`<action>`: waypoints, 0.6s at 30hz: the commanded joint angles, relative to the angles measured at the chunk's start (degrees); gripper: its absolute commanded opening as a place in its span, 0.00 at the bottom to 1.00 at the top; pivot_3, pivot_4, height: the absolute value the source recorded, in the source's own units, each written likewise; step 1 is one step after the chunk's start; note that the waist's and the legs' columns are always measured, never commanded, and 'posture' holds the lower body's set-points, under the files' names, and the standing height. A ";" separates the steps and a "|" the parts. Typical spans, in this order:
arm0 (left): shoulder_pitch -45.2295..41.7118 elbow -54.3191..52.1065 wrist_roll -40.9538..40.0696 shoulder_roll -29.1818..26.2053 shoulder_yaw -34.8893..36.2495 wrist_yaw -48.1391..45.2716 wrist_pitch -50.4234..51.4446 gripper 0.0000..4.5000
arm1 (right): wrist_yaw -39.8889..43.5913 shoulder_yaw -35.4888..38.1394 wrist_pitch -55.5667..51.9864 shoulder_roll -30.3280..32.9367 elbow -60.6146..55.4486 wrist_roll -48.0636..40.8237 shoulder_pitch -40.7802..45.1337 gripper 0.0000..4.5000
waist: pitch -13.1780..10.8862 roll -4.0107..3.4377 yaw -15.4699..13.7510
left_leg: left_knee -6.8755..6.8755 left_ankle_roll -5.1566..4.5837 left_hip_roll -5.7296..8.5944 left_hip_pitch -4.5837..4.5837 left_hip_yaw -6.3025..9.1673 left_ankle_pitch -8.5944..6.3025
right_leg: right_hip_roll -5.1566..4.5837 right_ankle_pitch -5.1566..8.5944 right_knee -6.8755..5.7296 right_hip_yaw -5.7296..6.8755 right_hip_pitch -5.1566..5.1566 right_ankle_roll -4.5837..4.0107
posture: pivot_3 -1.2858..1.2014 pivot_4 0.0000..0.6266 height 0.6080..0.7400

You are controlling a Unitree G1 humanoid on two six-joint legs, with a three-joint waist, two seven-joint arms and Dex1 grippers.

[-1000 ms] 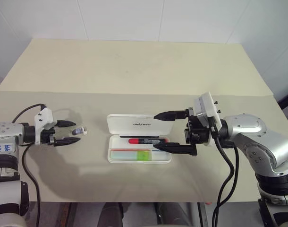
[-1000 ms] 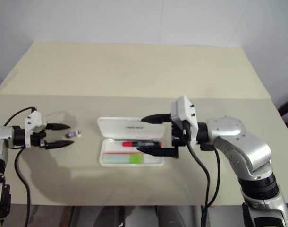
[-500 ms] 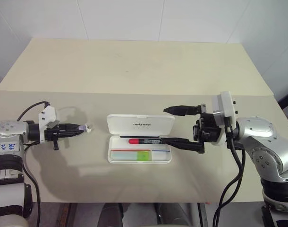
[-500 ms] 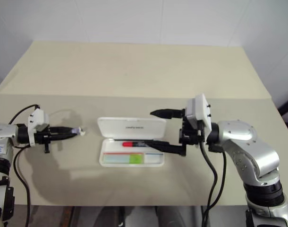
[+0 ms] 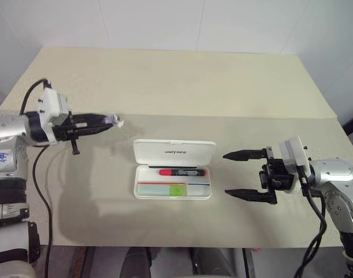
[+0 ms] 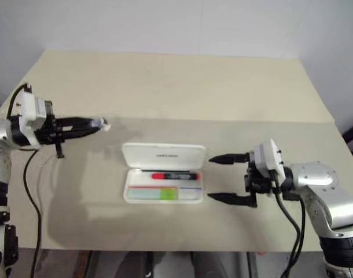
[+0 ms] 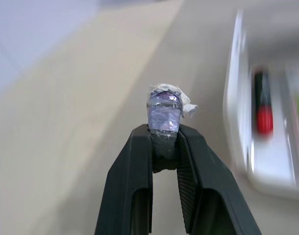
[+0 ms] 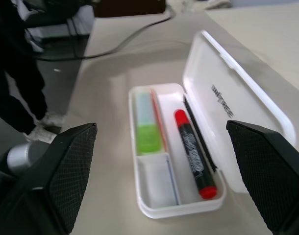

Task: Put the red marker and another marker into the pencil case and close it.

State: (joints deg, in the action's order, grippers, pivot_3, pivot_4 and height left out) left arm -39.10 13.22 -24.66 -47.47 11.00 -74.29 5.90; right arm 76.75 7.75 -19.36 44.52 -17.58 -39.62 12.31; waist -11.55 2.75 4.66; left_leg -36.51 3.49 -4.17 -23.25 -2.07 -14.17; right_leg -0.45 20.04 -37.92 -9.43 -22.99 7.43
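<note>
My arms: silver rounded joints, white wrist housings, black cables; my left gripper and right gripper: black tapered ribbed fingers.

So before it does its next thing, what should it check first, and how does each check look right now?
1. Red marker lies inside the pencil case: ok.
2. Green marker lies in the case's other compartment: ok.
3. Lid shut: not ok, it stands open.
4. Right gripper free to push the lid: ok, fingers wide apart, nothing between them, off to the side of the case.
5. Left gripper free: not ok, it is shut on a small purplish object held above the table.
6. What that object is: cannot tell.
</note>
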 commanded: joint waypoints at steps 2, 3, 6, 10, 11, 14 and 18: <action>-1.56 -11.43 -4.68 2.22 -1.48 3.41 7.03 0.07 | 2.88 3.38 2.56 1.29 1.58 -1.09 -0.63 1.00 | 0.00 0.00 0.02 | -0.03 0.00 0.00 0.09 0.03 0.00 | 0.00 -0.02 0.06 0.01 0.15 0.04 | 0.52 0.24 1.00; -1.63 -14.02 -6.12 3.15 -2.06 3.73 8.67 0.07 | 2.78 3.46 2.85 1.44 2.42 -0.36 -0.67 1.00 | 0.00 0.00 0.02 | -0.05 0.00 0.01 0.11 0.03 0.00 | 0.00 -0.03 0.06 0.00 0.19 0.05 | 0.52 0.24 1.00; -2.37 -22.67 -10.69 6.82 -5.07 5.94 14.63 0.07 | 1.40 3.60 3.56 1.16 3.72 0.96 -0.47 1.00 | 0.00 0.00 -0.07 | -0.21 -0.01 0.01 0.10 0.09 -0.01 | 0.00 -0.05 0.06 0.01 0.27 0.09 | 0.52 0.24 1.00; -2.43 -29.15 -13.35 9.32 -8.29 9.34 21.39 0.07 | 0.23 4.35 3.96 1.16 4.69 1.36 -0.24 1.00 | -0.02 -0.02 0.08 | -0.53 -0.09 0.02 0.08 0.11 -0.08 | 0.01 -0.10 0.08 -0.02 0.41 0.19 | 0.52 0.24 1.00; -2.33 -30.48 -13.94 9.68 -9.24 10.30 23.30 0.07 | 0.27 4.64 4.17 1.40 5.08 1.42 -0.40 1.00 | -0.02 -0.02 0.09 | -0.56 -0.09 0.04 0.09 0.11 -0.08 | 0.01 -0.13 0.10 -0.05 0.44 0.24 | 0.52 0.24 1.00; -1.01 -34.14 -15.85 10.78 -11.58 12.37 27.98 0.07 | 0.64 6.03 4.72 2.10 6.30 1.66 -1.45 1.00 | -0.02 -0.02 0.01 | -0.62 -0.10 0.10 0.11 0.11 -0.08 | 0.01 -0.19 0.15 -0.13 0.51 0.35 | 0.52 0.24 1.00; -0.22 -38.45 -13.73 9.45 -17.28 16.95 36.35 0.07 | -0.20 7.54 5.72 2.52 7.75 2.85 -2.34 1.00 | -0.02 -0.03 0.00 | -0.63 -0.11 0.15 0.10 0.13 -0.08 | -0.01 -0.23 0.23 -0.19 0.55 0.42 | 0.52 0.24 1.00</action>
State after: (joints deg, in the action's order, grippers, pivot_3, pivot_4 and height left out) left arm -39.50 -22.31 -38.97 -37.16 -4.48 -59.08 39.53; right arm 77.07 12.86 -14.85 45.82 -9.86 -36.82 10.19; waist -11.56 2.72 4.66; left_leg -37.14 3.38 -4.00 -23.14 -1.94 -14.25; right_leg -0.45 19.81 -37.69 -9.65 -22.44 7.86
